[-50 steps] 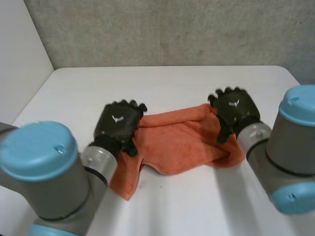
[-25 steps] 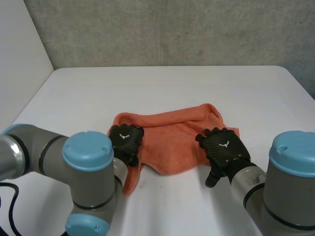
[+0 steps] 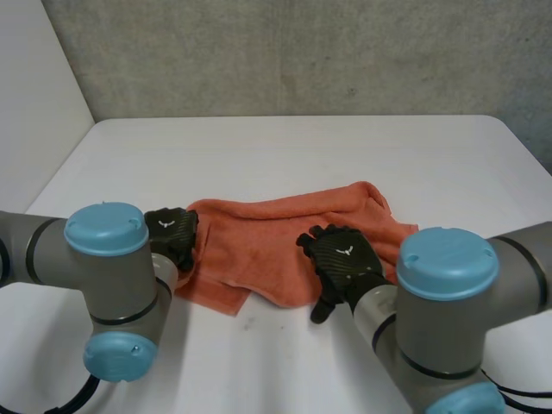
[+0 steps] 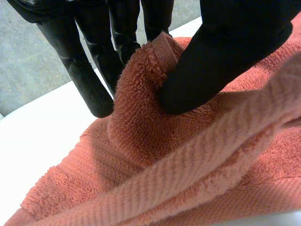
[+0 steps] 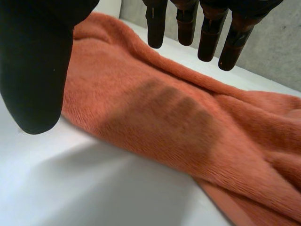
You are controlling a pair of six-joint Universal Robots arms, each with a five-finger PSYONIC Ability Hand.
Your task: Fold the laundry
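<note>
An orange towel [image 3: 285,237] lies rumpled on the middle of the white table [image 3: 293,155]. My left hand [image 3: 172,235] is at the towel's left edge. Its own wrist view has the thumb [image 4: 221,52] and fingers [image 4: 89,70] pinching a raised fold of the towel [image 4: 141,108]. My right hand [image 3: 343,264] hovers over the towel's near edge, right of its middle. There the fingers [image 5: 207,33] are straight and spread above the towel [image 5: 178,127], and the thumb [image 5: 37,70] hangs beside the towel's edge, holding nothing.
A grey wall runs behind the table's far edge [image 3: 293,117]. Bare white table [image 3: 259,362] lies in front of the towel between my two arms.
Both hands have come toward the near edge. The left hand slid left to the towel's edge and closed on a fold. The towel is about as flat and wide as before.
</note>
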